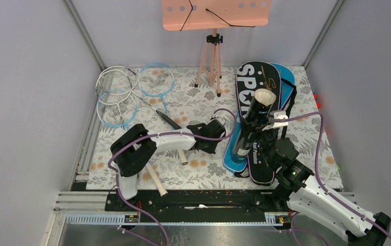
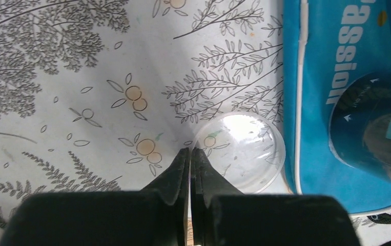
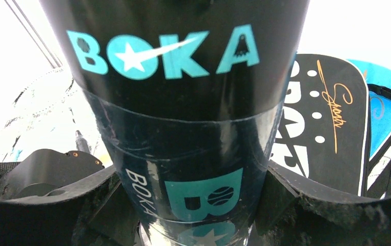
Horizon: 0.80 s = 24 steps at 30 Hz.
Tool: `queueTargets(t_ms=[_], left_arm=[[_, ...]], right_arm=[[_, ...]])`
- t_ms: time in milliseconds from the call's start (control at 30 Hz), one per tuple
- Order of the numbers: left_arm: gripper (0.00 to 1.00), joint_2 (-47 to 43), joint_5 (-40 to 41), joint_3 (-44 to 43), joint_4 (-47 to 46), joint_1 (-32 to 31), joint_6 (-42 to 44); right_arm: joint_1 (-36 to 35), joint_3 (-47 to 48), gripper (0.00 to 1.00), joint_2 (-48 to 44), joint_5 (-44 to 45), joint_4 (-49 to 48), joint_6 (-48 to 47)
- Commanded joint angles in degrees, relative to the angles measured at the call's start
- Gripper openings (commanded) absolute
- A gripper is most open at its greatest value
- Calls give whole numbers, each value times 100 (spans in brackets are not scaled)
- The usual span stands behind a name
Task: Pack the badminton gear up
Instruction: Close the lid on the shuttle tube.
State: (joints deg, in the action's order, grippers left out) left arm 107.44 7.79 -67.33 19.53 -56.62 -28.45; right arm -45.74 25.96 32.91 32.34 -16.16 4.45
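while my right gripper (image 3: 193, 202) clasps the tube (image 3: 183, 102) | left gripper (image 2: 189, 154) clenched at lid (image 2: 242, 154) rim, left of tube, catch unclear | lid likely light, slick: pinch rim

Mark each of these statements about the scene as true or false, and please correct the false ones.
1. The right end effector grips the black tube. True.
2. The black tube lies flat. False: it stands nearly upright over the bags.
3. The left end effector is wide open. False: its fingers are closed together, at the edge of a clear round lid.
4. The rackets lie in the far left corner of the table. True.
5. The clear round lid sits on top of the black tube. False: it lies on the table, beside the blue bag.
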Motion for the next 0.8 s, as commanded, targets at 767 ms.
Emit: queueTargets(t_ms=[767], left_arm=[[0, -5601, 884, -646, -123, 1537, 1472]], right_arm=[[-1, 1725, 41, 1912, -4555, -1477, -1194]])
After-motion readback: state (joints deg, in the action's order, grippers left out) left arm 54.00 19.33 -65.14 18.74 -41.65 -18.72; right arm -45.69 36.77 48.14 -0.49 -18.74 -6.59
